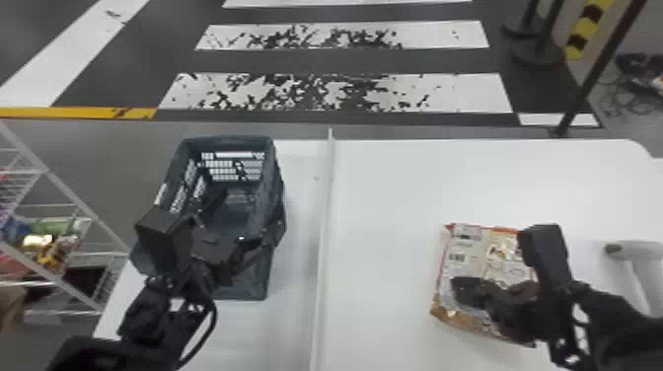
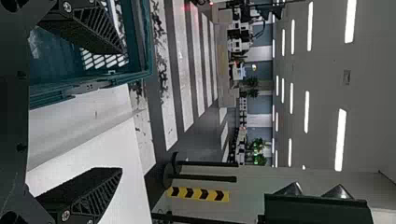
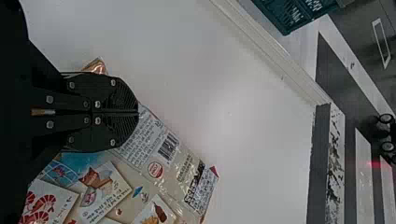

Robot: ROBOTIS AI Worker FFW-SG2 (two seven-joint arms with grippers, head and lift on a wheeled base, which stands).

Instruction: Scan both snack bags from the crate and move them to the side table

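Observation:
My left gripper (image 1: 242,217) is over the dark green crate (image 1: 269,276) at the left of the table. In the left wrist view the left gripper (image 2: 119,111) stands open, one finger over the crate (image 2: 148,42) and the other outside it, nothing between them. A snack bag (image 1: 463,246) lies printed side up on the right part of the table. My right gripper (image 1: 459,291) is above it. In the right wrist view the right gripper (image 3: 138,112) is shut, its tips over the edge of the bag (image 3: 154,149); whether they pinch any film, I cannot tell.
A raised white strip (image 1: 323,222) divides the table between crate and bag. A whitish device with a rounded head (image 1: 634,250) stands right of my right gripper. A wire rack with goods (image 1: 54,219) is beyond the table's left edge.

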